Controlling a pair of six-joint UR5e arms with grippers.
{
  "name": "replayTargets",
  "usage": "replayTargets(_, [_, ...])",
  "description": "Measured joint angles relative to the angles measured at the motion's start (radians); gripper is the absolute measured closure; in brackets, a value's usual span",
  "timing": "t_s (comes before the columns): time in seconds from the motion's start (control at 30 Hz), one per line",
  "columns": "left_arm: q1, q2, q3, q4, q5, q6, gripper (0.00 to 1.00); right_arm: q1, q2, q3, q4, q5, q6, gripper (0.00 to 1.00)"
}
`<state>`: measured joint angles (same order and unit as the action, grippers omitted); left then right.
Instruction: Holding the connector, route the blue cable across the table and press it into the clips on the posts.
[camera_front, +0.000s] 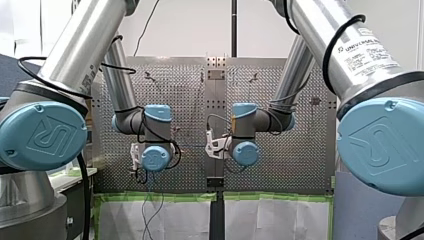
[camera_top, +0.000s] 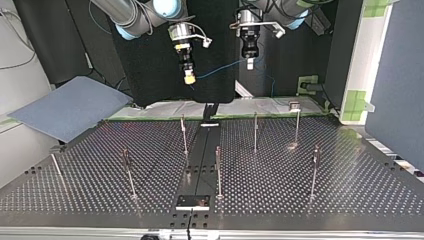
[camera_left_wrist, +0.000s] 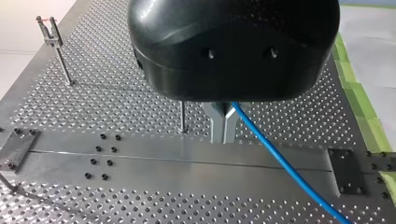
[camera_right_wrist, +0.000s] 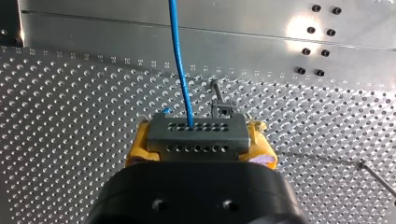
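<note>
Nothing is in a clip yet, so the risks are all ahead of you. The cable leaves the connector through a single hole. Pull the two arms apart too hard and I'd expect the strain to land right there, or to twist the connector in its grip. Let the span go slack instead and it will likely sag past a clip rather than seat in it. The posts are thin and stand well apart on the desk — come down off-line and you could bend one or catch a finger on it.

The right pincer is pinching the connector by its ends between yellow pads, with the cable running away ahead of it. The left pincer has its metal fingers pressed together on the cable, which trails off beside it over the desk. In the top view both pincers point downward, near each other and high over the desk, with a short blue span hanging between them — both wrists are bent down from arms that come in from above.
</note>
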<state>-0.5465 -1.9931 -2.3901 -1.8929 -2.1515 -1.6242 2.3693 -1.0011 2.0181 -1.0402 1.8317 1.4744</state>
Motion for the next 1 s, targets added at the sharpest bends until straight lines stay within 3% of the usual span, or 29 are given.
replayTargets(0.33, [0.0,-0.054,0.003,-0.015,0.012,0.004,1.0,0.0,0.0,0.0,0.0,0.0,0.0,1.0])
replayTargets(0.8, [0.0,-0.058,0.004,-0.016,0.012,0.004,1.0,0.0,0.0,0.0,0.0,0.0,0.0,1.0])
replayTargets(1.0, [0.0,-0.058,0.004,-0.016,0.012,0.004,1.0,0.028,0.032,-0.007,0.032,0.029,-0.029,1.0])
